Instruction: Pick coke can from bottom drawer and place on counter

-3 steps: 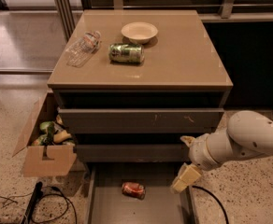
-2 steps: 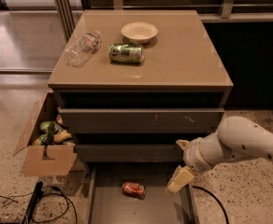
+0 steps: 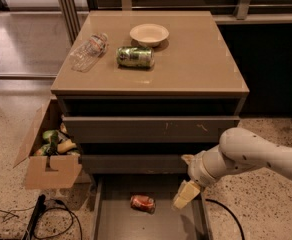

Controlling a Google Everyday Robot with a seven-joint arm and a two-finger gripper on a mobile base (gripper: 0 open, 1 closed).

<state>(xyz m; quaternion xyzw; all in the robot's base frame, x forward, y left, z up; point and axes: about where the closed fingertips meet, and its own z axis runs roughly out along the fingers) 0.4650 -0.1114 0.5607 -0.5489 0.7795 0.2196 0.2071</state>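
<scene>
the coke can (image 3: 142,203) lies on its side on the flat grey floor of the bottom drawer (image 3: 117,223), which is pulled out toward the camera, and the can sits near the middle of the tray, touched by nothing. just to its right the gripper (image 3: 183,181) hangs over the right side of the open drawer, its two pale fingers spread apart with nothing between them; the lower finger (image 3: 184,196) points down toward the tray near the can but stays clear of it, and the upper one sits in front of the middle drawer. the white arm (image 3: 258,156) comes in from the right edge of the view. above, the two upper drawers (image 3: 151,129) are closed with scuffed fronts. on the tan counter (image 3: 201,64) a green can (image 3: 135,56) lies on its side, with a shallow cream bowl (image 3: 149,34) just behind it and a clear plastic bottle (image 3: 88,51) lying to the left near the edge. on the speckled floor left of the cabinet stands an open cardboard box (image 3: 48,170) with some greenish and yellowish things inside, and dark cables (image 3: 46,218) trail in front of it.
</scene>
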